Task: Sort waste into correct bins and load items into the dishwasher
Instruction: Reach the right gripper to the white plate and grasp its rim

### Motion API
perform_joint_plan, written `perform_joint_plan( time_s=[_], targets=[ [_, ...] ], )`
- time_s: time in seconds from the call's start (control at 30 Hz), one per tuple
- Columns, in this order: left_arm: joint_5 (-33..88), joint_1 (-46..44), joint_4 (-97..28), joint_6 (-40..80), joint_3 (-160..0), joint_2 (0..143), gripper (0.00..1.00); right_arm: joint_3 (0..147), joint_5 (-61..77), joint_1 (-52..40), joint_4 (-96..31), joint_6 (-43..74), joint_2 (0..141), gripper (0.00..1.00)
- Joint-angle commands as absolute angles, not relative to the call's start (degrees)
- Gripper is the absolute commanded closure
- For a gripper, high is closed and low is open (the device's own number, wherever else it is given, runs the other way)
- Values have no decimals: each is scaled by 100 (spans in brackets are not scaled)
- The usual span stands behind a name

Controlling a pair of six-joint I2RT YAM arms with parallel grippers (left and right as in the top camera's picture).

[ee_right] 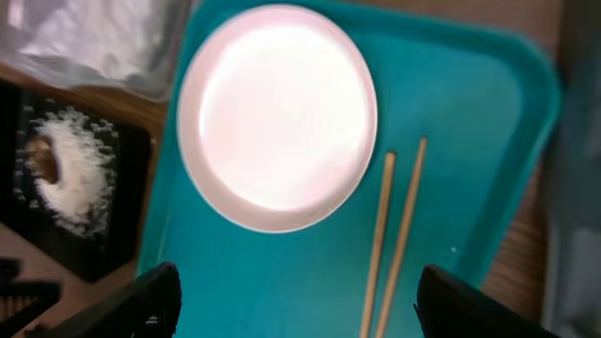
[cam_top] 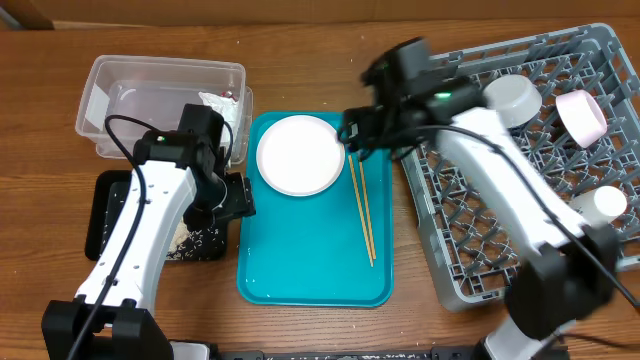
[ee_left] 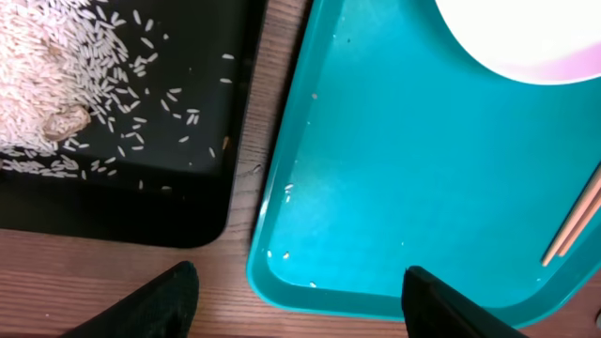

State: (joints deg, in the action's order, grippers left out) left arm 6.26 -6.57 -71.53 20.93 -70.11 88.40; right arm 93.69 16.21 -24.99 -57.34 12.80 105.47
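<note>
Chopsticks lie side by side on the teal tray, just right of the plate, long axis along the tray's length, and I have the right gripper, spread and empty, above their far ends, nearer than the left gripper, likewise spread.

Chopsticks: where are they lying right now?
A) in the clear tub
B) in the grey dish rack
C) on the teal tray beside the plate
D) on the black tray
C: both chopsticks lie side by side on the teal tray, next to the plate.
</note>
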Motion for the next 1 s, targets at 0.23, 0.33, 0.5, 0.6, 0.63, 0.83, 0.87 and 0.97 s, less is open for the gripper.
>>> perform_joint_plan(
  time_s=[0.23, 0.33, 0.5, 0.6, 0.63, 0.83, 0.87, 0.97],
  targets=[
    [532, -681, -7129, 2016, -6947, 8801, 28, 9371, 1321, -2856, -5553, 2884, 11850, 34],
    [532, -683, -7111, 2016, -6947, 8801, 28, 9371, 1496, -2893, -5513, 2902, 12095, 35],
    [539, -683, -7006, 2078, -6947, 8801, 27, 9371, 1516, -3022, -5450, 2932, 12348, 42],
    [539, -683, -7006, 2078, -6947, 8801, 27, 9371, 1461, -3105, -5415, 3173, 12510, 45],
    [539, -683, -7006, 2078, -6947, 8801, 27, 9371, 1459, -3142, -5384, 3194, 12540, 46],
    [537, -683, -7011, 2075, -6947, 8801, 26, 9371, 1441, -3247, -5349, 3321, 12801, 68],
    [539, -683, -7022, 2075, -6947, 8801, 26, 9371, 1439, -3247, -5358, 3330, 12801, 74],
    [537, -683, -7024, 2075, -6947, 8801, 26, 9378, 1439, -3238, -5343, 3328, 12794, 83]
  ],
)
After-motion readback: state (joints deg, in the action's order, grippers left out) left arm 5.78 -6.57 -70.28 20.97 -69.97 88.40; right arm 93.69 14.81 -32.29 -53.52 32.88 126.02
